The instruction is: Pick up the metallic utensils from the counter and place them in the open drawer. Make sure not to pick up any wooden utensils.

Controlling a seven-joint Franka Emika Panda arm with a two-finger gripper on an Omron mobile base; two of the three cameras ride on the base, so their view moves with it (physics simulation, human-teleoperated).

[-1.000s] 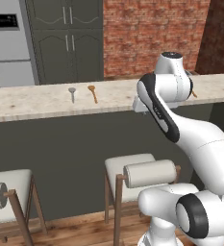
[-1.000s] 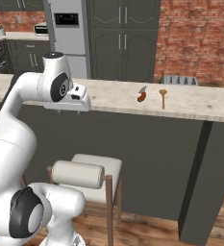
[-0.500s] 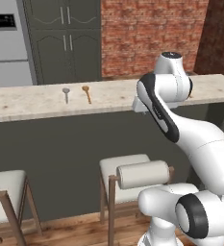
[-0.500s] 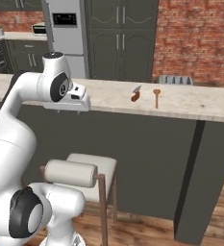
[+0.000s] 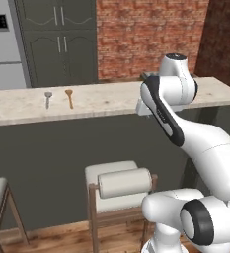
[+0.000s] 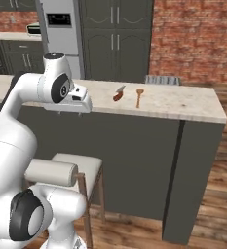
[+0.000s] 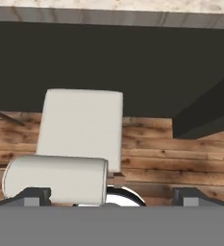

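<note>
On the counter (image 5: pixel 111 101): metal spoon (image 5: pixel 48 98) just beside wooden spoon (image 5: pixel 69 97), lying side by side, not touching. Well apart from both, out past the counter edge: gripper (image 7: pixel 111 194), pointing down at a white stool (image 7: pixel 80 125) on the wood floor (image 7: pixel 180 158). Jaws spread wide, holding nothing.

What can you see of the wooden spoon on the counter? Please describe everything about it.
The wooden spoon is small and orange-brown, with a rounded head and a slim handle. It lies flat on the pale speckled counter, head towards the far edge, handle pointing towards the robot. A silver-grey metal utensil lies close beside it, roughly parallel and not touching. Nothing holds it.
</note>
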